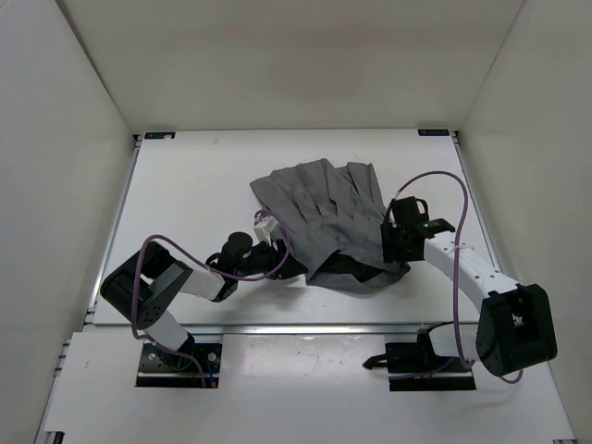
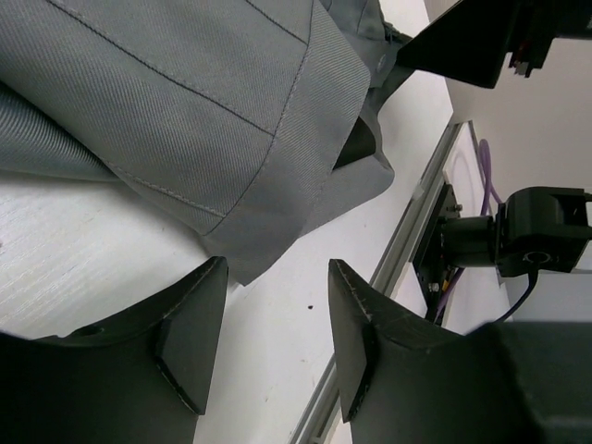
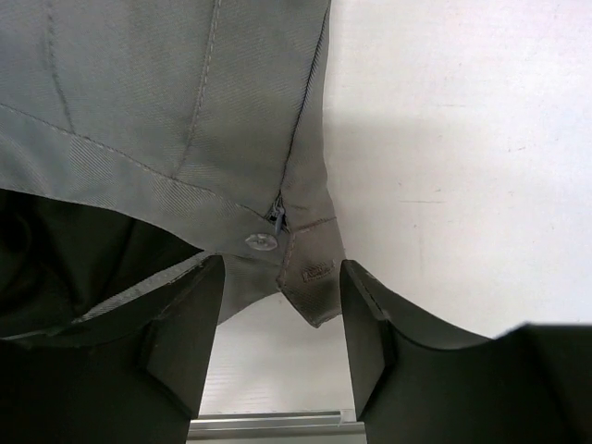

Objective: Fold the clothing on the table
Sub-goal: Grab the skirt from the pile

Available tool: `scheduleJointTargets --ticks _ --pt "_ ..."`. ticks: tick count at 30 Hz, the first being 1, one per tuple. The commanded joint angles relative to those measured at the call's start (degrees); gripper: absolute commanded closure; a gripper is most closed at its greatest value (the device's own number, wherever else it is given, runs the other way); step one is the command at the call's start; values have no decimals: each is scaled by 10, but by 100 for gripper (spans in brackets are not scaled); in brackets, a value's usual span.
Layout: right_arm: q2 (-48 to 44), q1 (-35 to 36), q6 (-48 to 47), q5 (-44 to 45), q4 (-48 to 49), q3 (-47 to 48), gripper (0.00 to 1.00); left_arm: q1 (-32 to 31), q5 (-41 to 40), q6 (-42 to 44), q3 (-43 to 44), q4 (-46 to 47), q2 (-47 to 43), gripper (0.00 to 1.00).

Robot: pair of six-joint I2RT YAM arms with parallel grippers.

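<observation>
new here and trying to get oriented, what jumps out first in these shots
A grey pleated skirt lies crumpled right of centre on the white table, dark lining showing at its near edge. The left gripper stands open at its near-left corner, the right gripper open around the buttoned waistband tab.

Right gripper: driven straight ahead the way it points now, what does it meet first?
The clothing: its buttoned waistband corner lies between the open fingers of the right gripper, so fabric comes first. How high the fingers sit above the cloth is unclear.

Most clothing [image 2: 185, 111] outside both wrist views
</observation>
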Motion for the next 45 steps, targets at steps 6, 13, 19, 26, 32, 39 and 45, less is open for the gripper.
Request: scheduleJointTargets --ticks 6,13,19,26,32,39,45 --pt "48 2 -21 1 3 -6 64 6 -2 -7 -2 30 -8 38" --pt "17 -17 -8 -26 30 -16 100 8 -30 21 4 -4 -7 32" --pt "-21 -42 -4 -60 44 -30 100 -10 -76 54 25 -76 -6 28" --pt "-9 -38 -4 -70 44 -25 99 -30 -115 48 50 -91 20 25" --pt "-15 -39 -4 -80 45 -29 100 -44 -116 23 92 -91 79 23" --pt "-18 -42 -4 -88 51 -32 100 -42 -75 5 111 -80 111 100" --pt "-106 -97 -14 -211 82 -28 100 57 -53 25 48 -168 -70 100"
